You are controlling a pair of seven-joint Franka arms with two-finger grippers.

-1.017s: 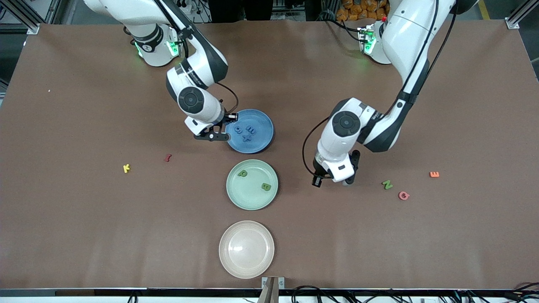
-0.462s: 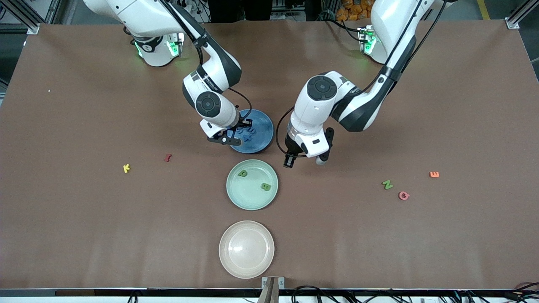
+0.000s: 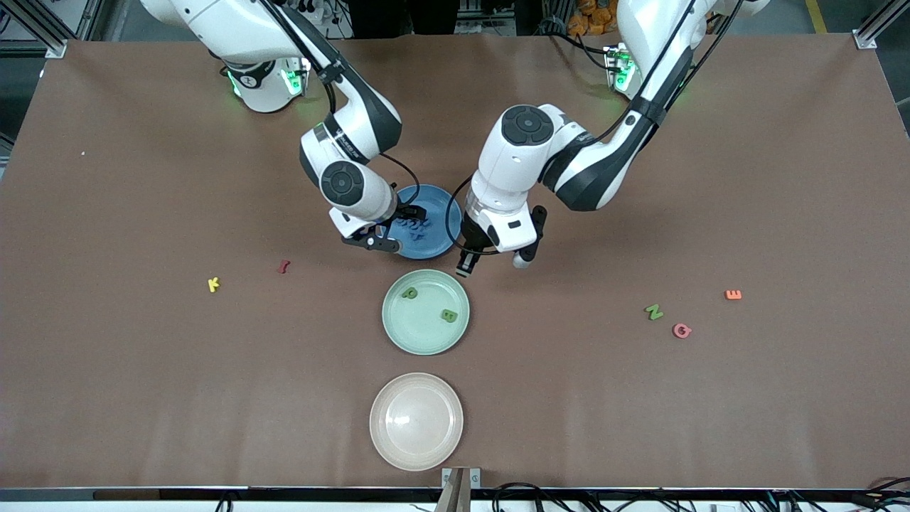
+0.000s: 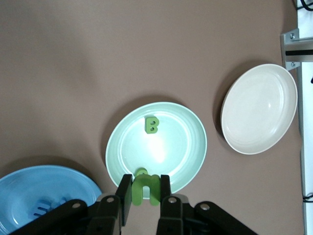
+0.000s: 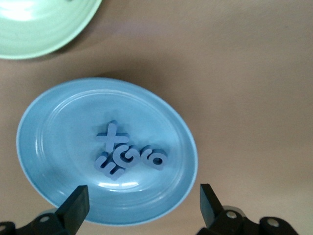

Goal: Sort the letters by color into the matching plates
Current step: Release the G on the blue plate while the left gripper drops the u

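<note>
A small yellow foam letter (image 3: 213, 284) and a dark red foam piece (image 3: 284, 267) are being left loose toward the right arm's end of the table. The right gripper (image 5: 142, 208) is being held over the round matte blue plate (image 3: 442, 245), its fingers spread wide with nothing between them; a cluster of blue foam letters (image 5: 128, 154) is lying in that plate directly beneath. The left gripper (image 4: 145, 196) is being kept clamped on a green foam letter (image 4: 145, 187), its long axis running along the fingers. It is being carried high over the rim of the pale mint green plate (image 4: 193, 161), whose centre lies ahead of the fingertips; a green foam B (image 4: 152, 125) is lying there. A green foam N (image 3: 653, 311), a pink letter (image 3: 682, 330) and an orange one (image 3: 733, 294) are being left toward the left arm's end
</note>
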